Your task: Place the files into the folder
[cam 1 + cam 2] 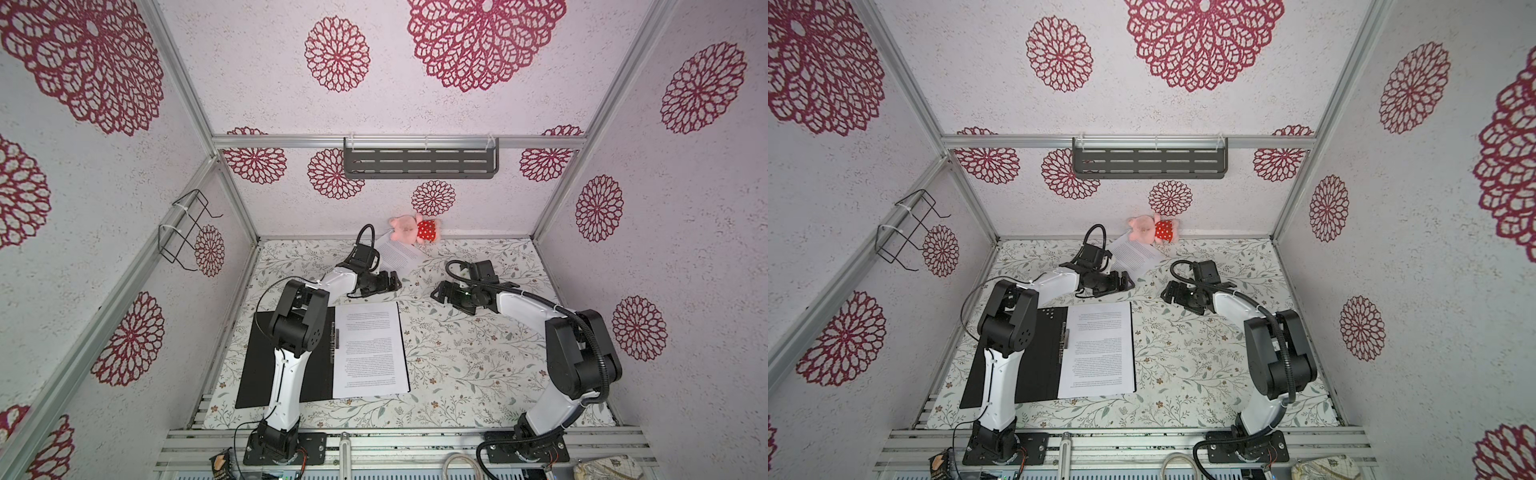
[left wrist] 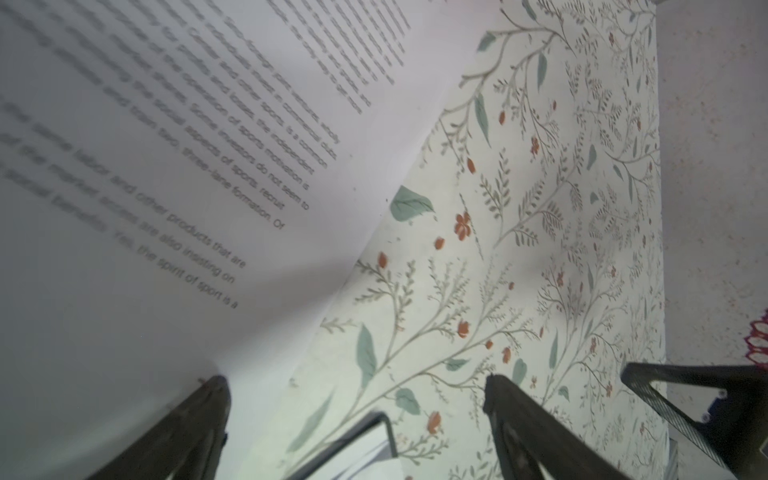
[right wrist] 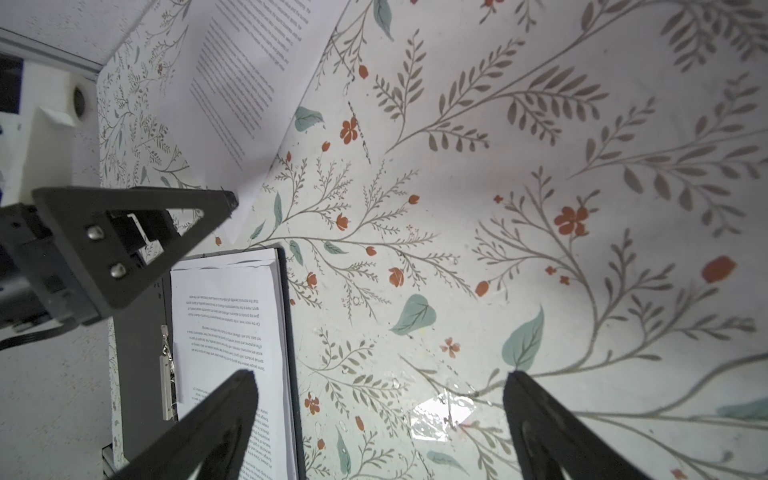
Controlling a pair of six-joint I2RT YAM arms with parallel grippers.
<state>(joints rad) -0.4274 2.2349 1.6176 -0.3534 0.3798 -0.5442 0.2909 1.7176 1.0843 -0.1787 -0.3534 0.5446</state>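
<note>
We look down into a small booth papered in white with crimson rosettes.
Three speckled white walls (image 1: 374,104) carry dark red lace-like rosettes (image 1: 337,54) of several sizes, and pale aluminium frame bars (image 1: 291,142) run along the corners. On the back wall we see a dark slotted metal shelf (image 1: 419,164) tied to the horizontal bar with white ties. On the left wall a black wire rack (image 1: 187,226) is tied to a slanting bar. The table (image 1: 478,353) has a cream cover printed with grey-green sprigs, teal leaves and small orange-red flowers. A pink plush toy (image 1: 405,228) in a red spotted dress lies at its far edge, against the back wall. The light is soft and even.
</note>
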